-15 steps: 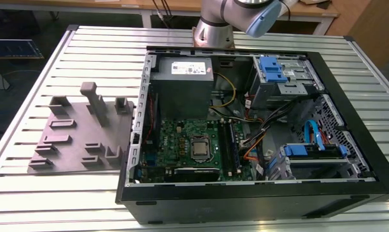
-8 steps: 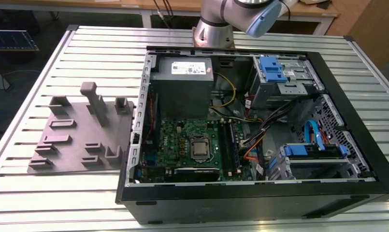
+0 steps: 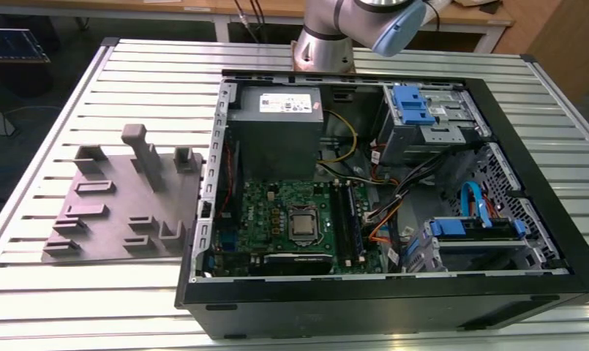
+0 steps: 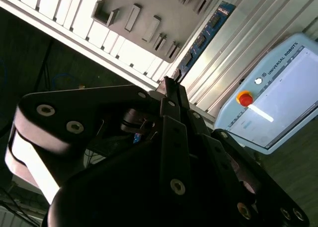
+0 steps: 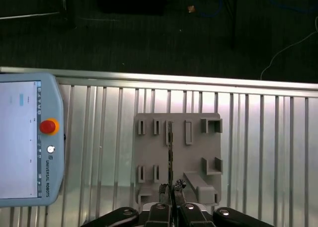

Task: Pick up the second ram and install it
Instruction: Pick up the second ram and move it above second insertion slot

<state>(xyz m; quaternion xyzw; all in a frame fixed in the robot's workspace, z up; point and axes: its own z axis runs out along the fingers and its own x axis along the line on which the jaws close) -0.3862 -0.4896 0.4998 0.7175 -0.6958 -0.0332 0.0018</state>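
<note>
My gripper (image 5: 170,191) is closed down to a sliver, and the sliver is the second ram (image 5: 170,147): I have it pinched by one end, my fingers (image 5: 162,189) pressed against its two flat faces. In the first wrist view the stick runs straight out from my tips, edge-on, a thin dark line across the grey tray (image 5: 198,137). Whether its far end touches the tray or hangs clear of it I cannot tell. In the second wrist view the stick shows its blue face with dark chips, slanting away past the tray's edge and over the slatted table (image 5: 99,137). A teach pendant (image 5: 25,137) with a red button (image 5: 48,126) lies on the slats near the tray. In the exterior view my arm (image 3: 338,33) stands at twelve o'clock of the open computer case (image 3: 372,311). The green motherboard (image 3: 274,212) lies inside toward eight o'clock, and a pegged tray (image 3: 109,219) sits at nine o'clock, just beside the case
</note>
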